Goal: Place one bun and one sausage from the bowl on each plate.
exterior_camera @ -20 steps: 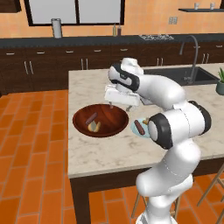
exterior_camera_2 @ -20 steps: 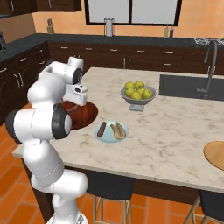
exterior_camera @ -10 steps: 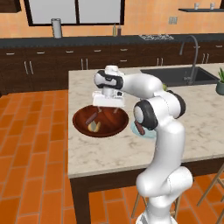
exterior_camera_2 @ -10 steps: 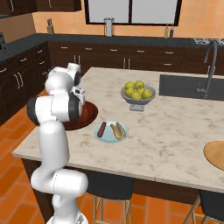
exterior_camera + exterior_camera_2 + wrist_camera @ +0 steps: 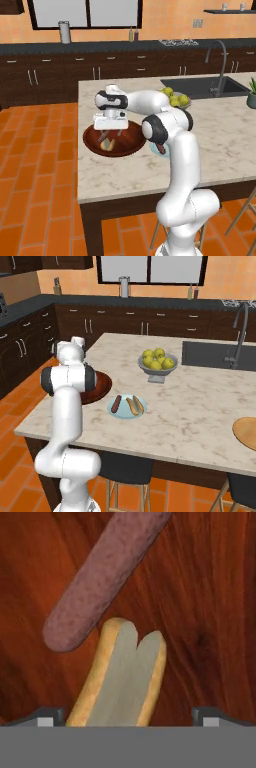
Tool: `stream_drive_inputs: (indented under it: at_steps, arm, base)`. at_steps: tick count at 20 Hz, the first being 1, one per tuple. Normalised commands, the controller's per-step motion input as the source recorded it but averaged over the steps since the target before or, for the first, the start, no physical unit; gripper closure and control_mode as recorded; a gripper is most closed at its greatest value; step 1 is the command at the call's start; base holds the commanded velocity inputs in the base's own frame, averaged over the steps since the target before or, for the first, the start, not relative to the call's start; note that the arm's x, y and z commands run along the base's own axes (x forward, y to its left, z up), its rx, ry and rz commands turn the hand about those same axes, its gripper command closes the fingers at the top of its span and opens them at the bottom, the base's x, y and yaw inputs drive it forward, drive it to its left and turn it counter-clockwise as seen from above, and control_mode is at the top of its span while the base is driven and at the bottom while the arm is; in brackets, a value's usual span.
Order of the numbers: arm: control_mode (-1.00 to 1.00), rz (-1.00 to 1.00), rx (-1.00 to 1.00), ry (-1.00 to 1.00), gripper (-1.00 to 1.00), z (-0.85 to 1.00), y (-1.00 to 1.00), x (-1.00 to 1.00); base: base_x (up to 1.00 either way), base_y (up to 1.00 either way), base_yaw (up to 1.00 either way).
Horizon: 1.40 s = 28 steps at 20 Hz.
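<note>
The dark reddish-brown bowl [image 5: 131,143] sits at the island's left end and holds one sausage [image 5: 105,577] and one split bun [image 5: 122,677]. My gripper [image 5: 111,133] hangs low inside the bowl, open, with a fingertip on each side of the bun's near end [image 5: 45,716]. The sausage lies just beyond the bun, almost touching it. The pale light-blue plate [image 5: 127,413] beside the bowl carries a sausage [image 5: 116,403] and a bun [image 5: 134,406]. The tan plate [image 5: 247,432] lies bare at the island's far right edge.
A grey footed bowl of yellow-green fruit [image 5: 157,362] stands mid-island behind the blue plate. A sink [image 5: 220,356] with a tap is set into the counter at the back right. My own arm arches over the bowl and hides part of it [image 5: 97,387].
The hand has shifted left and dropped lower into the brown bowl, down over the bun. The arm's elbow has swung round behind it.
</note>
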Motion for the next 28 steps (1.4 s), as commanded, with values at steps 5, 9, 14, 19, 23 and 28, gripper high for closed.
stream_drive_inputs:
  at_steps: [5, 9, 14, 19, 23, 28]
  arm:
    - [-1.00, -0.04, 0.00, 0.00, -1.00, -0.44, 0.18, -0.14]
    - [-1.00, -0.22, 0.00, 0.00, -1.00, -0.22, 0.01, -0.63]
    - [-1.00, -0.23, 0.00, 0.00, -1.00, -0.25, 0.00, -0.63]
    - [-1.00, -0.22, 0.00, 0.01, -1.00, -0.78, 0.00, -0.39]
    - [-1.00, -0.19, -0.04, 0.05, -1.00, -1.00, 0.05, -0.36]
    - [-1.00, -0.13, -0.01, -0.07, 1.00, -0.42, -0.10, -0.55]
  base:
    - [0.00, 0.00, 0.00]
    - [0.00, 0.00, 0.00]
    - [0.00, 0.00, 0.00]
    - [0.00, 0.00, 0.00]
    - [0.00, 0.00, 0.00]
    - [0.00, 0.00, 0.00]
